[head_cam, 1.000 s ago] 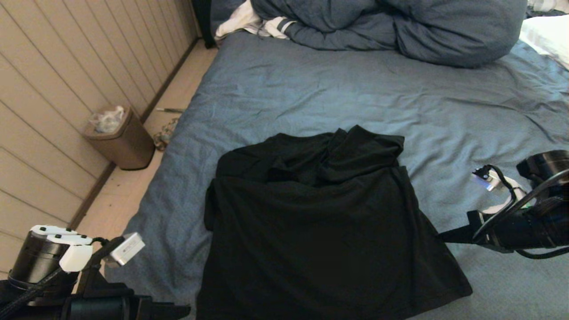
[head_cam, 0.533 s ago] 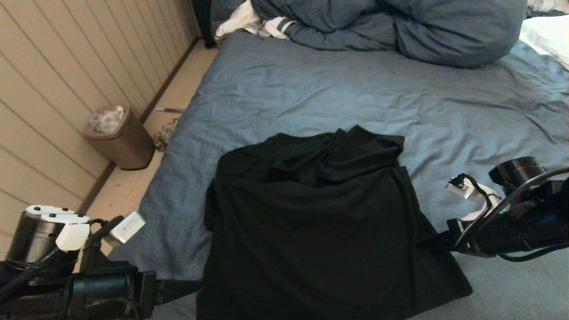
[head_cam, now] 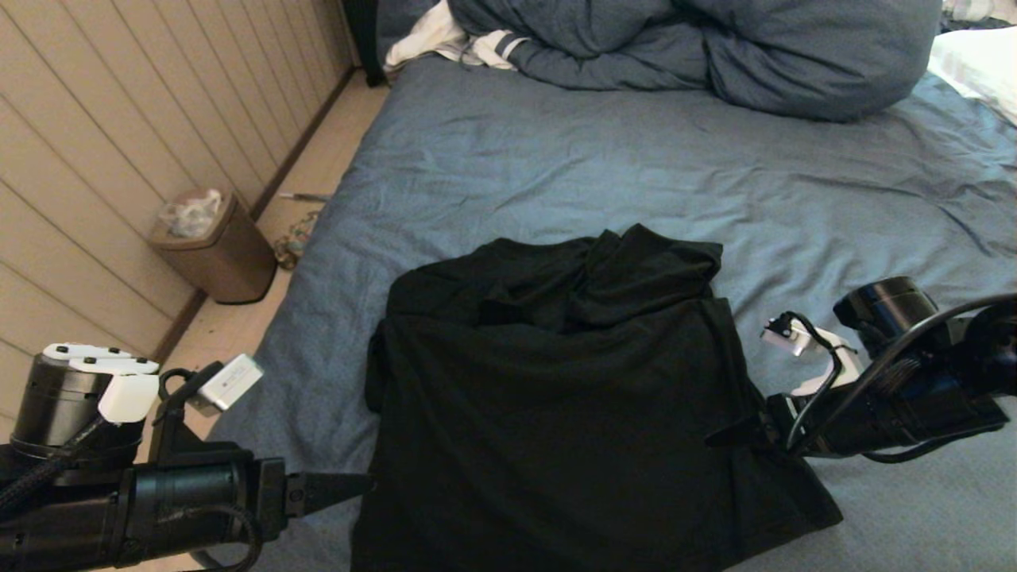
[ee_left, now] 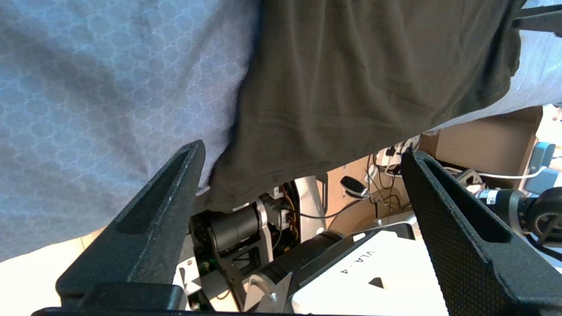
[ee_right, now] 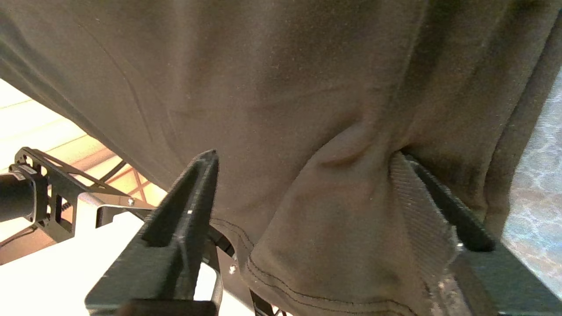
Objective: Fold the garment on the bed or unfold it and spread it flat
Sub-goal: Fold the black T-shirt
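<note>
The black garment (head_cam: pixel 572 397) lies back up on the bed (head_cam: pixel 636 175) near its front edge, its upper part bunched in folds and its hem hanging over the edge. My left gripper (head_cam: pixel 361 482) is at the shirt's lower left edge. In the left wrist view the left gripper (ee_left: pixel 302 149) is open wide, with the garment (ee_left: pixel 351 87) just beyond its tips. My right gripper (head_cam: pixel 727 435) sits on the shirt's lower right side. In the right wrist view the right gripper (ee_right: pixel 304 154) is open, the garment's (ee_right: pixel 333 210) hemmed corner between its fingers.
A bulky blue-grey duvet (head_cam: pixel 699 48) is heaped at the far end, beside a white striped cloth (head_cam: pixel 445 40) and a white pillow (head_cam: pixel 977 59). A brown bin (head_cam: pixel 214 246) stands on the floor left of the bed, by the panelled wall.
Both arms have closed in on the shirt: the left gripper moved right to its lower left edge, the right gripper moved left onto its lower right side. The shirt lies as before.
</note>
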Controlling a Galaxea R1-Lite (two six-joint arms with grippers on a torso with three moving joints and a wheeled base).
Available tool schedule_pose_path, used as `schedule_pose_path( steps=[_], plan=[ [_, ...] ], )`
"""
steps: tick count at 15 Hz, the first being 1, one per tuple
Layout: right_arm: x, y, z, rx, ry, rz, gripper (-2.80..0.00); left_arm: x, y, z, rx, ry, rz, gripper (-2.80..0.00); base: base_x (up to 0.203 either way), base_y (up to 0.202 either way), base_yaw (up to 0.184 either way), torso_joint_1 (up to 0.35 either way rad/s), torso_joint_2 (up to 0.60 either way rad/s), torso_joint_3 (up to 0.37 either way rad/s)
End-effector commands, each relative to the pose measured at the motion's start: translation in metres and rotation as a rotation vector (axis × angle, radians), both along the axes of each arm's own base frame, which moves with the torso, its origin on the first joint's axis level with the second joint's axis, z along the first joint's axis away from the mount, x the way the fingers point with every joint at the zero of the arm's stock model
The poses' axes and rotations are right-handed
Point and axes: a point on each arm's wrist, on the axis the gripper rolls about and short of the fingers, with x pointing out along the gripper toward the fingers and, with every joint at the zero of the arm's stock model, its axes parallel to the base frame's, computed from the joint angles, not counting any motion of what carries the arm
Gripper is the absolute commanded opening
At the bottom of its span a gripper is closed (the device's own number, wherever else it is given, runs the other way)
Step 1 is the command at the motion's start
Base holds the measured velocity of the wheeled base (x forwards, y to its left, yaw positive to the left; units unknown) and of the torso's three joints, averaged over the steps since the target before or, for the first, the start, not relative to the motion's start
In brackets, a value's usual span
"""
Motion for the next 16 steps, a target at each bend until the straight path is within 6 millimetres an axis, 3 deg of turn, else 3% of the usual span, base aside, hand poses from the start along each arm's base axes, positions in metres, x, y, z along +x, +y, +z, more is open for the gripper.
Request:
schedule_pose_path(
  steps=[1, 4, 7, 10, 12, 16],
  plan=[
    [0.000, 0.001, -0.010, -0.005, 0.044, 0.003, 0.00, 0.000, 0.000, -0.002, -0.003, 0.009, -0.004, 0.00, 0.000, 0.000, 0.000, 0.000, 0.00, 0.000],
    [-0.001, -0.007, -0.007, -0.025, 0.026, -0.031, 0.00, -0.003, 0.000, -0.001, -0.020, 0.011, -0.026, 0.00, 0.000, 0.000, 0.000, 0.000, 0.00, 0.000],
    [-0.004, -0.030, 0.014, -0.038, -0.038, -0.108, 0.00, -0.003, 0.001, 0.000, -0.023, 0.008, -0.027, 0.00, 0.000, 0.000, 0.000, 0.000, 0.00, 0.000],
    [-0.014, -0.053, 0.019, -0.088, -0.011, -0.121, 0.00, -0.004, 0.001, -0.002, -0.021, 0.013, -0.028, 0.00, 0.000, 0.000, 0.000, 0.000, 0.00, 0.000],
    [-0.020, -0.055, 0.013, -0.093, 0.012, -0.117, 0.00, -0.004, 0.001, -0.003, -0.020, 0.018, -0.030, 0.00, 0.000, 0.000, 0.000, 0.000, 0.00, 0.000],
    [-0.018, -0.045, -0.017, -0.103, 0.099, -0.007, 0.00, -0.003, 0.000, -0.004, -0.028, 0.032, -0.045, 0.00, 0.000, 0.000, 0.000, 0.000, 0.00, 0.000]
  ],
)
